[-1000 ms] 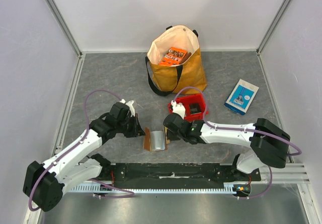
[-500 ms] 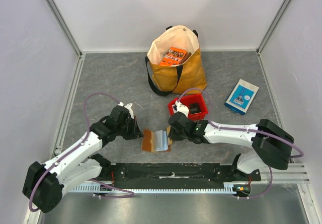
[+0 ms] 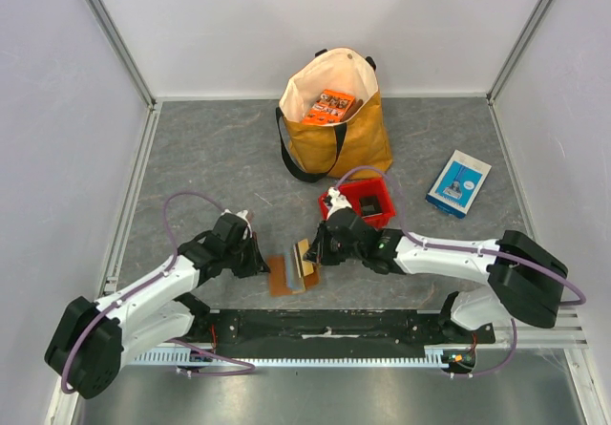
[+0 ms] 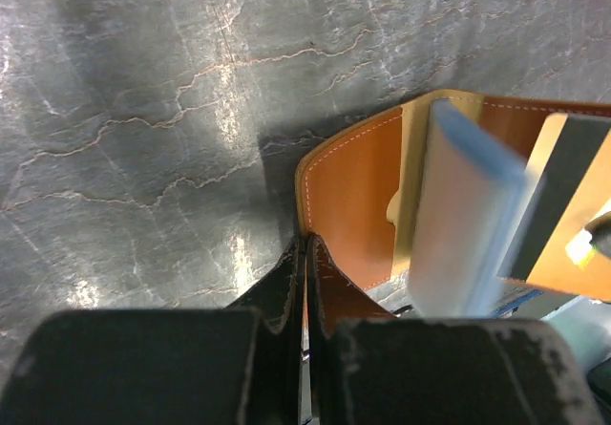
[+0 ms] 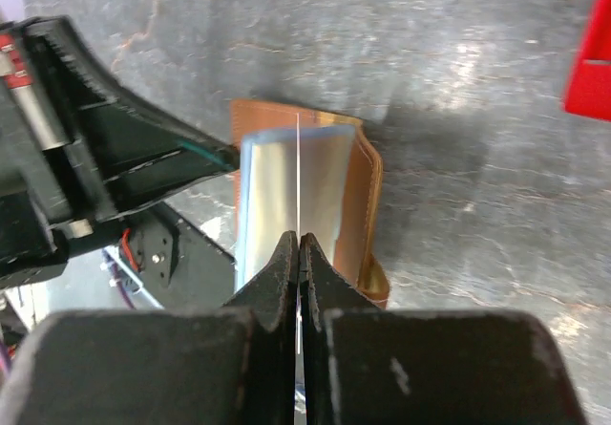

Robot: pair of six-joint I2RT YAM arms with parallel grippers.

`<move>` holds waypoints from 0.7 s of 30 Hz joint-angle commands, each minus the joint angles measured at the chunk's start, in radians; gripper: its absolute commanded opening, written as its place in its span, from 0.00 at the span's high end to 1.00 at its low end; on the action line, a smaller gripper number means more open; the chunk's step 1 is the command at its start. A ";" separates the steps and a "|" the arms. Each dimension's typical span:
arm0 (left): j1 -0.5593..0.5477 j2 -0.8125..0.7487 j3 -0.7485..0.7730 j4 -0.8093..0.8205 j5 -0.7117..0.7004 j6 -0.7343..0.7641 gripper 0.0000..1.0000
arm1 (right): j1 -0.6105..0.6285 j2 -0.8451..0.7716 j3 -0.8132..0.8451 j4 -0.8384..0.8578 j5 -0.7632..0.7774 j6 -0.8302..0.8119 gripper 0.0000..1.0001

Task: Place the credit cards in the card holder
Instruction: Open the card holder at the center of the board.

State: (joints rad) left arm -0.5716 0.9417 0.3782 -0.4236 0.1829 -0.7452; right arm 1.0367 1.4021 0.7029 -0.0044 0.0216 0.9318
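Partway only: pinching the holder (image 4: pixel 348 186) flap in closed left jaws, gripping a pale card (image 5: pixel 267 186) in closed right jaws over its open inside, low over the worktop (image 3: pixel 210 158); not yet slotted.

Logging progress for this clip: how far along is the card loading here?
Done: card holder open, left end effector pinching its flap. In hand: right end effector shut on a credit card, edge-down over the holder's inside, not visibly seated. Left: pushing it in; other cards aren't identifiable.
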 commanded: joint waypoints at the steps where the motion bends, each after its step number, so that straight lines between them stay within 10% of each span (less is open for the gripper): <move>1: -0.007 0.020 -0.019 0.114 0.006 -0.049 0.98 | 0.008 0.050 0.070 0.072 -0.088 -0.033 1.00; 21: -0.008 -0.138 0.073 0.020 0.032 -0.031 0.98 | 0.029 -0.126 0.162 -0.146 0.187 -0.091 1.00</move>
State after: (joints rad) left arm -0.5781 0.7910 0.4114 -0.3954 0.1944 -0.7658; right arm 1.0466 1.2942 0.7723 -0.1444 0.1619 0.8703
